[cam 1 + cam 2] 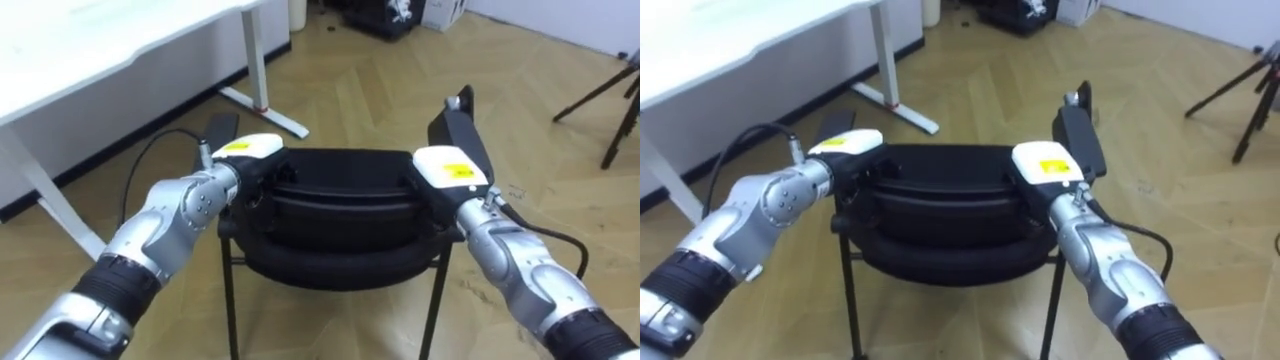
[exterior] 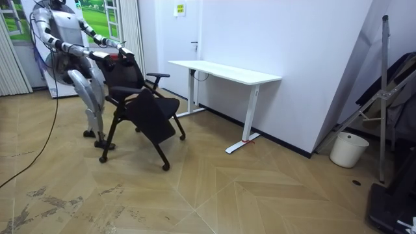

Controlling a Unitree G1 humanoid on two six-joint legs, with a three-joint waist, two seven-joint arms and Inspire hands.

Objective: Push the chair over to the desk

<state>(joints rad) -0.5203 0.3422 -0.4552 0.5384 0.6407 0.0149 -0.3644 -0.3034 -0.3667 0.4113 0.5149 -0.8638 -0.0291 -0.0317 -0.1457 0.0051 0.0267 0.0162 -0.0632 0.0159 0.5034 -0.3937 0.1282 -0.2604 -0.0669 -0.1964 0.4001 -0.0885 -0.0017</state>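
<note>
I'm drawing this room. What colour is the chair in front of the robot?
The chair is black all over; the room view shows it best.

Nothing here can actually be read.
A yellow sticker (image 1: 233, 147) sits on the white back of the left hand (image 1: 256, 146), and a second yellow sticker (image 1: 459, 171) on the right hand (image 1: 436, 160); the dark marks on both are too small to make out. A yellow notice (image 2: 179, 9) hangs high up at the far end of the room, its print illegible. A dark object (image 1: 372, 20) on the floor bears a white marking (image 1: 400, 8), undecipherable.
</note>
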